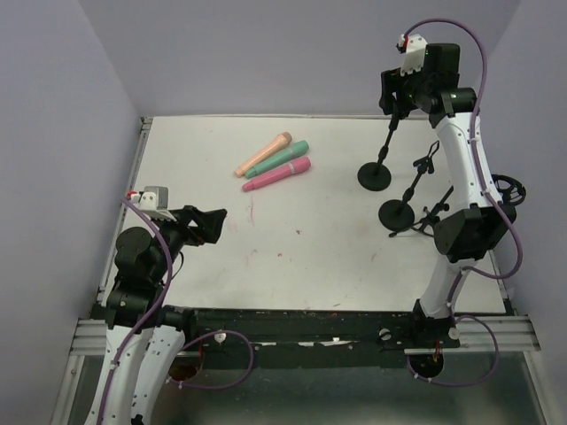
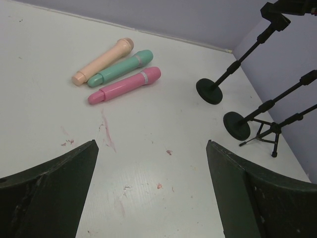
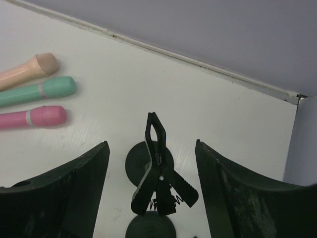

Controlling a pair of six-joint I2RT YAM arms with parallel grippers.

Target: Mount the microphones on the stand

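Your left gripper [image 2: 151,144] hangs spread wide above the table [image 2: 39,74], your right gripper [image 3: 151,144], less widely spread, straddles a round-based stand [image 1: 376,175] without touching it, the three microphones [image 1: 283,158] lie side by side well to its left, and only the right wrist view shows its clip [image 3: 158,168] plainly.

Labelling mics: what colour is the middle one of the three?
Mint green; the middle mic shows best in the left wrist view.

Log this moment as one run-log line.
pink microphone, green microphone, peach microphone: side by side on table, unattached | left gripper: open, empty | right gripper: open, over stand clip
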